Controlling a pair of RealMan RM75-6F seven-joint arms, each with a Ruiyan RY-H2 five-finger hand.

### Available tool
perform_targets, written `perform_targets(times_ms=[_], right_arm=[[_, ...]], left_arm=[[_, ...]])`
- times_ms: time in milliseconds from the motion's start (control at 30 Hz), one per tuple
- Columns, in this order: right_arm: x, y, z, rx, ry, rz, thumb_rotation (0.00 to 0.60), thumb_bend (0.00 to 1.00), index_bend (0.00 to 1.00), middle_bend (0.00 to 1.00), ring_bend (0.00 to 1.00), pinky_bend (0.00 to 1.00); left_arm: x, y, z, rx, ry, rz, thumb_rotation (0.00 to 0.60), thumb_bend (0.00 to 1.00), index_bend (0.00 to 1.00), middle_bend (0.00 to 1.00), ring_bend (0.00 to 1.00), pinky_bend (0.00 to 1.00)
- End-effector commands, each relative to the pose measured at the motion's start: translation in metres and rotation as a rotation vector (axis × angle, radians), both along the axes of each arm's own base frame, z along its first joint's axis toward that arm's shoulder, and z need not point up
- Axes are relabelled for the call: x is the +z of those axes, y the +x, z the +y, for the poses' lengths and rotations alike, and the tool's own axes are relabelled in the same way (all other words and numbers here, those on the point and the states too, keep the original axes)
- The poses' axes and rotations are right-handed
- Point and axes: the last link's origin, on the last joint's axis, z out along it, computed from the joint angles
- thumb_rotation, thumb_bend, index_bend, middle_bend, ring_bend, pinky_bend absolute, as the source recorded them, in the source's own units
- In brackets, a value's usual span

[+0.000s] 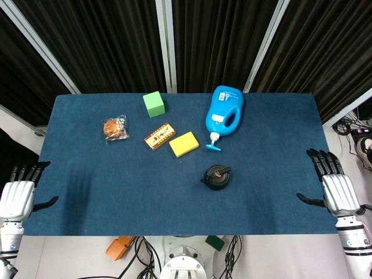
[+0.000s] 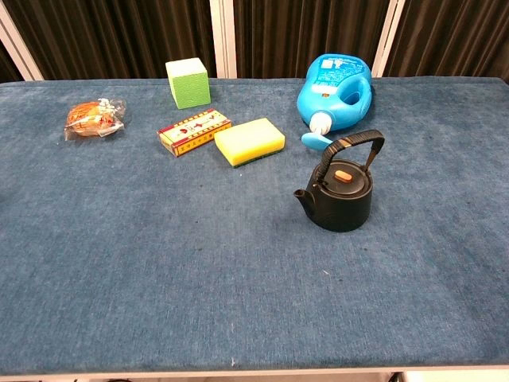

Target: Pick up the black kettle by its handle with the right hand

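A small black kettle (image 1: 216, 177) stands upright on the blue table cloth, right of centre; in the chest view the kettle (image 2: 339, 199) shows an orange lid knob, a spout pointing left and an arched handle (image 2: 355, 146) raised above it. My right hand (image 1: 336, 187) hovers over the table's right edge, fingers spread, holding nothing, well right of the kettle. Off the front left corner sits my left hand (image 1: 19, 193), also open and empty. Neither hand shows in the chest view.
A blue detergent bottle (image 1: 224, 115) lies just behind the kettle. A yellow sponge (image 1: 183, 144), a red and yellow box (image 1: 160, 136), a green cube (image 1: 153, 104) and a wrapped snack (image 1: 114, 128) sit further left. The table cloth (image 1: 116, 192) ends at the front edge.
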Motion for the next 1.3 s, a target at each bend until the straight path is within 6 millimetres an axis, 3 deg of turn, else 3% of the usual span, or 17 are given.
perform_targets(times_ms=[33, 133, 300, 400, 567, 733, 967, 1300], right_arm=[[-0.003, 0.004, -0.004, -0.002, 0.013, 0.008, 0.600, 0.04, 0.00, 0.11, 0.00, 0.00], [-0.007, 0.010, -0.008, 0.006, 0.042, 0.011, 0.600, 0.04, 0.00, 0.11, 0.00, 0.00], [-0.024, 0.038, -0.025, 0.103, 0.175, 0.031, 0.600, 0.04, 0.01, 0.11, 0.01, 0.00], [-0.040, 0.064, -0.043, 0.184, 0.266, 0.089, 0.600, 0.04, 0.11, 0.12, 0.07, 0.00], [-0.064, 0.098, -0.068, 0.286, 0.334, 0.179, 0.600, 0.04, 0.30, 0.25, 0.19, 0.00], [-0.085, 0.119, -0.085, 0.327, 0.389, 0.249, 0.600, 0.04, 0.35, 0.29, 0.22, 0.00], [-0.110, 0.137, -0.095, 0.358, 0.431, 0.292, 0.600, 0.04, 0.40, 0.31, 0.22, 0.00], [-0.133, 0.146, -0.101, 0.360, 0.483, 0.338, 0.600, 0.04, 0.41, 0.35, 0.28, 0.00]], left_arm=[[0.000, -0.002, 0.001, 0.009, 0.002, 0.000, 0.600, 0.02, 0.17, 0.17, 0.10, 0.00], [0.000, -0.003, 0.002, 0.017, 0.001, 0.003, 0.600, 0.02, 0.17, 0.17, 0.10, 0.00], [-0.001, -0.003, 0.002, 0.013, 0.001, 0.003, 0.600, 0.02, 0.17, 0.17, 0.10, 0.00], [-0.001, -0.003, 0.002, 0.011, 0.001, 0.001, 0.600, 0.02, 0.17, 0.17, 0.10, 0.00], [-0.001, -0.004, 0.001, 0.016, 0.001, 0.005, 0.600, 0.02, 0.17, 0.17, 0.10, 0.00], [0.000, -0.007, -0.001, 0.031, 0.000, 0.007, 0.600, 0.02, 0.17, 0.17, 0.10, 0.00], [0.000, -0.010, -0.001, 0.043, -0.003, 0.010, 0.600, 0.02, 0.17, 0.17, 0.10, 0.00], [-0.002, -0.012, 0.002, 0.047, -0.011, 0.010, 0.600, 0.02, 0.17, 0.17, 0.10, 0.00]])
